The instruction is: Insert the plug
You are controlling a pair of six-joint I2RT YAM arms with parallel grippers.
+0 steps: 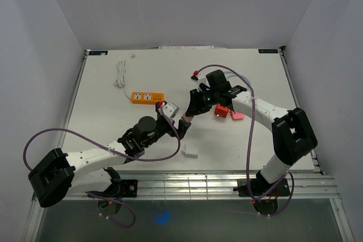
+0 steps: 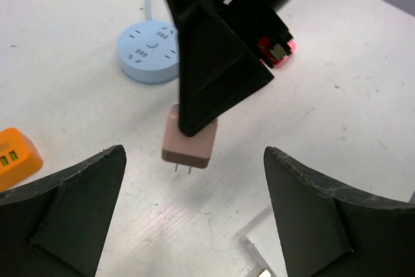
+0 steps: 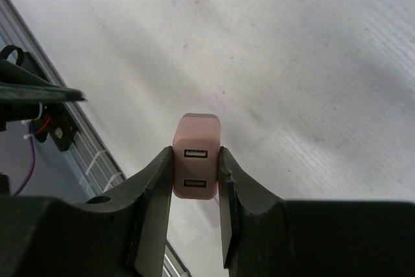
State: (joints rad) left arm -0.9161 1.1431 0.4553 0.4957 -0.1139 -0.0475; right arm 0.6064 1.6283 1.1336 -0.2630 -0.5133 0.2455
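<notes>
We see the right end effector [image 3: 194, 160] clamped on the pink plug [image 3: 196, 135] above the surface [image 1: 102, 111], prongs down (left end effector [image 2: 194, 154] gapes beside it); orange power strip [image 1: 147, 98] lies leftward

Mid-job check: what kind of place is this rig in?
Probably a lab test cell: a white table boxed in by plain white panels, a slotted metal rail along its near edge, and an orange power strip laid out as a prop.

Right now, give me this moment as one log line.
left gripper: open, empty | right gripper: shut on plug | plug: in air, not in strip
</notes>
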